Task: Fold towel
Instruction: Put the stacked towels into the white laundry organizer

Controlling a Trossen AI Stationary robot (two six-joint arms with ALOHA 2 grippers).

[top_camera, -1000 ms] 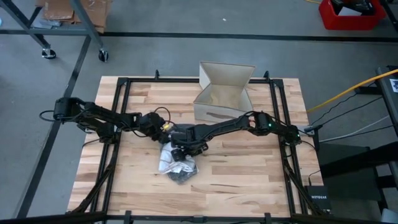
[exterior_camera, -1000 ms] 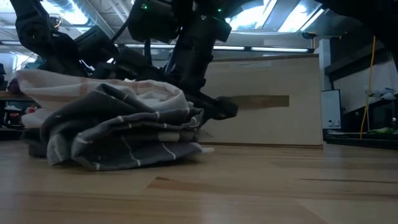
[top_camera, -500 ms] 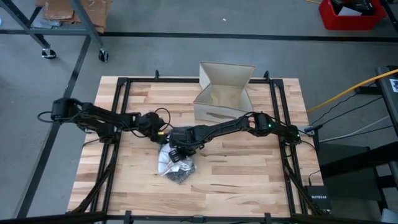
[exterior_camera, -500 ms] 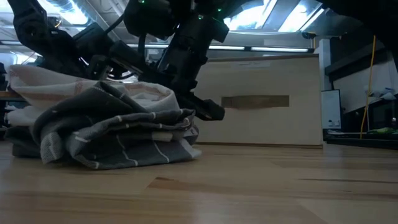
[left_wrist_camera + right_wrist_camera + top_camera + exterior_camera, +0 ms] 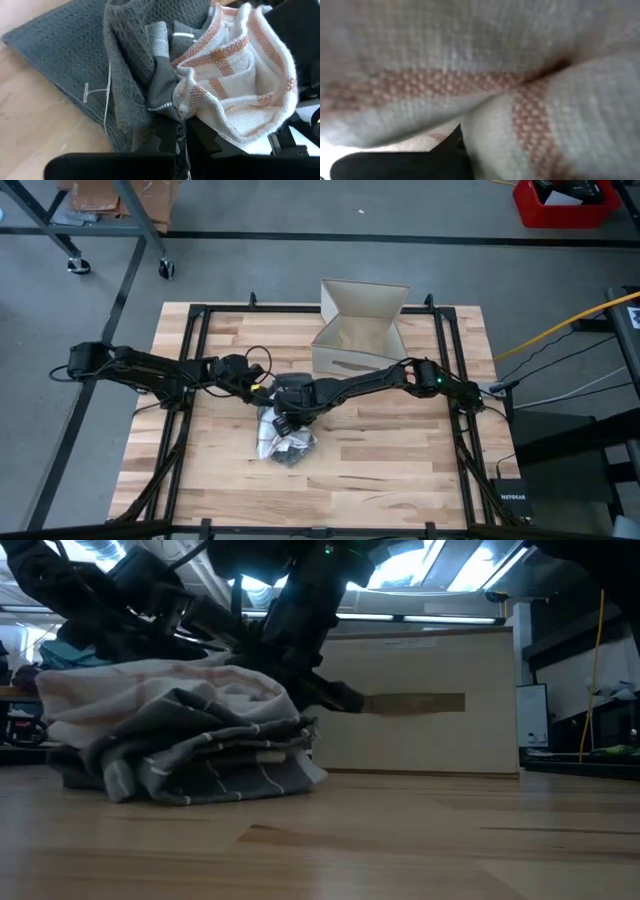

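I see two towels (image 5: 281, 437), one grey and one white with orange stripes, bunched mid-table before the cardboard box (image 5: 358, 330). Left gripper (image 5: 181, 131) pinches a fold; right gripper (image 5: 283, 414) clenches cloth. NETGEAR is legible on the black box.

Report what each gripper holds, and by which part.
Left gripper: shut on a fold where the grey towel meets the white orange-striped towel. Right gripper: pressed into the white towel; grip unclear.

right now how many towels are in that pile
2 that show. A grey towel lies at the bottom of the heap on the table; a white towel with orange stripes is bunched on top, between both grippers. More may be hidden inside.
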